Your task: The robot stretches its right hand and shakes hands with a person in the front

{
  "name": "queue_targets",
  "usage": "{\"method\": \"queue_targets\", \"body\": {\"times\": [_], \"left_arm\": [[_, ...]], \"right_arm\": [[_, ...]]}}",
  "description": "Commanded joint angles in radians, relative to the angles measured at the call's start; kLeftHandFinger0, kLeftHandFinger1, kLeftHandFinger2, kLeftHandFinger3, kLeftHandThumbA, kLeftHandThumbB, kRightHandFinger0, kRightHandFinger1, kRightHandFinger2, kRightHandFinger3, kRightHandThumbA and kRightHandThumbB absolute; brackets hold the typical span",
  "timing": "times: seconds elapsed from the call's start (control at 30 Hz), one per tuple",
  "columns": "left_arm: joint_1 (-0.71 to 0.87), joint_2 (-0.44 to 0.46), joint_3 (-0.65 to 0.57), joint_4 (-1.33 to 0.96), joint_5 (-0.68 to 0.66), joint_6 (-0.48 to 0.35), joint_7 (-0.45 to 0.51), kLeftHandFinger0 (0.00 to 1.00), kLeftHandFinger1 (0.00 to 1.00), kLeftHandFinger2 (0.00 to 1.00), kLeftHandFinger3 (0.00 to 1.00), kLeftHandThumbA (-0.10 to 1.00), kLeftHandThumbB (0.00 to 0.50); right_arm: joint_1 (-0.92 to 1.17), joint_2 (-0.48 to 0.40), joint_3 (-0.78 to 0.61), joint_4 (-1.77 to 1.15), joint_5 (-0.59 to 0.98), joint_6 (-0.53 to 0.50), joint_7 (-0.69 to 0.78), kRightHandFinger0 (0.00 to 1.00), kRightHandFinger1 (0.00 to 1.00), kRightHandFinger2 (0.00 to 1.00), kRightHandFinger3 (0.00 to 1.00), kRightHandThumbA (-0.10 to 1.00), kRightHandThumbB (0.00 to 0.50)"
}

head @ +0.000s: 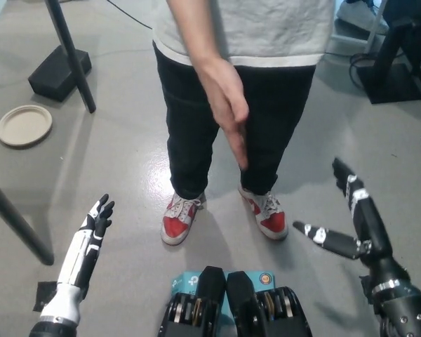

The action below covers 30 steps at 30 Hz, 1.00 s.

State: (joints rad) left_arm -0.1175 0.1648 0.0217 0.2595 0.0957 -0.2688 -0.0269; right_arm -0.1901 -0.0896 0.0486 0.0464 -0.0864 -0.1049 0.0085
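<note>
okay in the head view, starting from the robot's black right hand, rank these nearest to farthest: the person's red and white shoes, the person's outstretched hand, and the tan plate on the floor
From the right hand, at the picture's lower right:
1. Red and white shoes, on the floor just to its left, the nearer shoe closest.
2. Person's hand, up and to the left, near the picture's middle.
3. Tan plate, far across at the left edge.
</note>
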Motion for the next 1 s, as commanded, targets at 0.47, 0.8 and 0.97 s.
{"method": "queue_targets", "body": {"times": [0.47, 0.8, 0.97], "left_arm": [[-0.016, 0.007, 0.019, -0.006, -0.022, -0.066, 0.011, 1.0, 1.0, 1.0, 1.0, 1.0, 0.09], [-0.028, 0.006, 0.027, -0.013, -0.027, -0.06, 0.01, 1.0, 1.0, 1.0, 1.0, 1.0, 0.108], [-0.035, 0.009, 0.028, -0.02, -0.011, -0.063, 0.016, 1.0, 1.0, 1.0, 1.0, 1.0, 0.108]], "right_arm": [[-0.334, -0.036, 0.077, -0.358, -0.063, 0.456, 0.111, 1.0, 1.0, 1.0, 1.0, 1.0, 0.364], [-0.529, 0.004, 0.136, -0.029, -0.113, 0.419, 0.082, 1.0, 1.0, 1.0, 1.0, 1.0, 0.349], [-0.583, 0.029, 0.135, 0.08, -0.098, 0.44, 0.087, 1.0, 1.0, 1.0, 1.0, 1.0, 0.371]]}}
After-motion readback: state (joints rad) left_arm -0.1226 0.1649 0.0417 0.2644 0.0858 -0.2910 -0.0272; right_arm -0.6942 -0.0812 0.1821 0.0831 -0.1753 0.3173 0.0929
